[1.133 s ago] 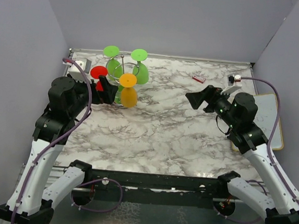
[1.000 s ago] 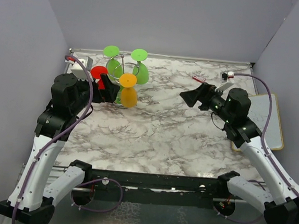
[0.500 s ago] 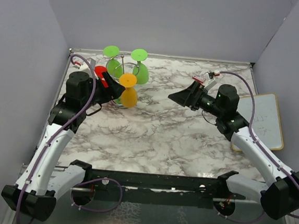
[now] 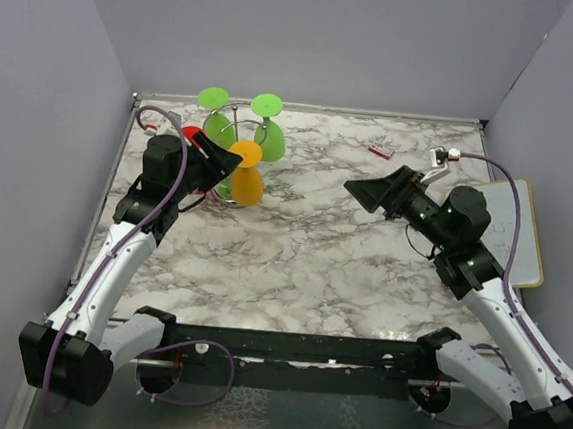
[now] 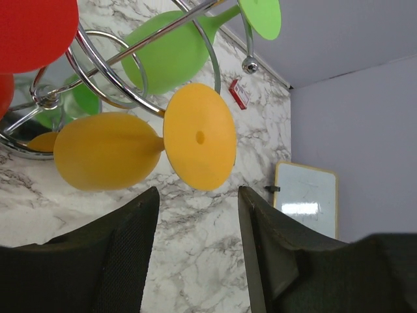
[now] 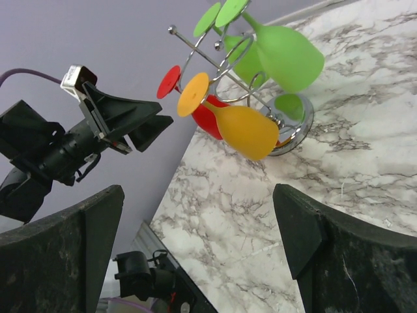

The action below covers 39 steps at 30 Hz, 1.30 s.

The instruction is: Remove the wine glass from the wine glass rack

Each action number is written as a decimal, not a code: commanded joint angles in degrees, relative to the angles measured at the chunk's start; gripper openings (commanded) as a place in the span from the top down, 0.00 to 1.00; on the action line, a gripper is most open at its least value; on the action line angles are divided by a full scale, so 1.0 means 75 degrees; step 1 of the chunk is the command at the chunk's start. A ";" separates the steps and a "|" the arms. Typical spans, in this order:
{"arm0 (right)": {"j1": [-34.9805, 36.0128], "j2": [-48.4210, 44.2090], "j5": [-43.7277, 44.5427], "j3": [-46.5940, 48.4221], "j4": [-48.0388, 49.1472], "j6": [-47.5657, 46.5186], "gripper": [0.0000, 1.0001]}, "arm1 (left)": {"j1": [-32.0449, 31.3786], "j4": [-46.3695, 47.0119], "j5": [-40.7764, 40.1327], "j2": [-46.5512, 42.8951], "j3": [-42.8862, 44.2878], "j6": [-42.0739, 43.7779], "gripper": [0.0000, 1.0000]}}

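The chrome wine glass rack (image 4: 232, 129) stands at the back left of the marble table. An orange wine glass (image 4: 246, 179), two green ones (image 4: 270, 138) and a red one (image 4: 191, 134) hang on it upside down. My left gripper (image 4: 221, 162) is open and empty, its tips just left of the orange glass. In the left wrist view the orange glass (image 5: 107, 150) and the rack's wire (image 5: 40, 98) lie just beyond the open gripper (image 5: 197, 195). My right gripper (image 4: 364, 191) is open and empty over the table's middle right. Its wrist view shows the rack (image 6: 296, 127) and orange glass (image 6: 244, 130) far beyond the gripper (image 6: 199, 195).
A small whiteboard (image 4: 511, 229) lies at the right edge. A small red and white object (image 4: 379, 149) lies at the back right. Purple walls close in the table on the left, back and right.
My left arm has reached forward and its gripper has moved right to the orange glass. My right gripper swung left toward the rack, then drew back to the right.
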 commanded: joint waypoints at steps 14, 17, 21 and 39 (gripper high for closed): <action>0.0030 -0.0929 0.1328 -0.0387 -0.0210 -0.0521 0.01 | 0.0244 0.0856 -0.0291 0.0594 0.0050 -0.0538 0.55; 0.0030 -0.0918 0.1329 -0.0424 -0.0219 -0.0515 0.01 | 0.0250 0.0918 -0.0191 0.0667 0.0039 -0.0528 0.56; 0.0030 -0.0932 0.1317 -0.0451 -0.0227 -0.0498 0.01 | 0.0260 0.1023 -0.0122 0.0746 -0.0008 -0.0523 0.60; 0.0027 -0.0915 0.1400 -0.0434 -0.0252 -0.0533 0.01 | 0.0332 0.1225 0.0189 0.0942 -0.0103 -0.0640 0.69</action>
